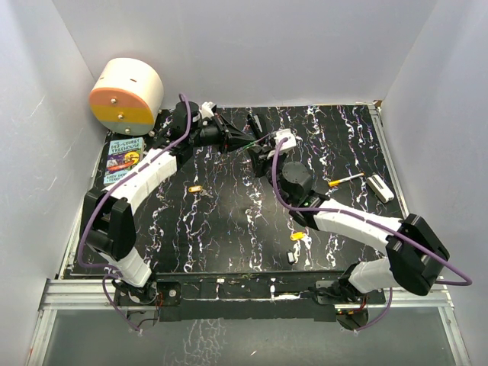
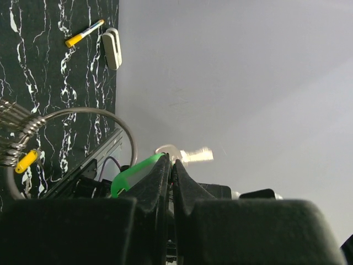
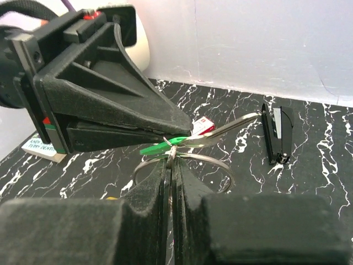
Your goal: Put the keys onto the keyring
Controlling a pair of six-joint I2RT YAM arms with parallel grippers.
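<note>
Though the overhead view blurs where the arms meet, the right wrist view shows the left gripper (image 3: 185, 130) clamped on the green key (image 3: 157, 148), right at the keyring (image 3: 220, 163), whose wire the right gripper (image 3: 172, 165) pinches shut.

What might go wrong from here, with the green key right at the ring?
The left gripper holds the green key only at its fingertips, so pressing it against the keyring may twist it loose. The right gripper pinches just the thin wire, so the ring could swivel away.
</note>
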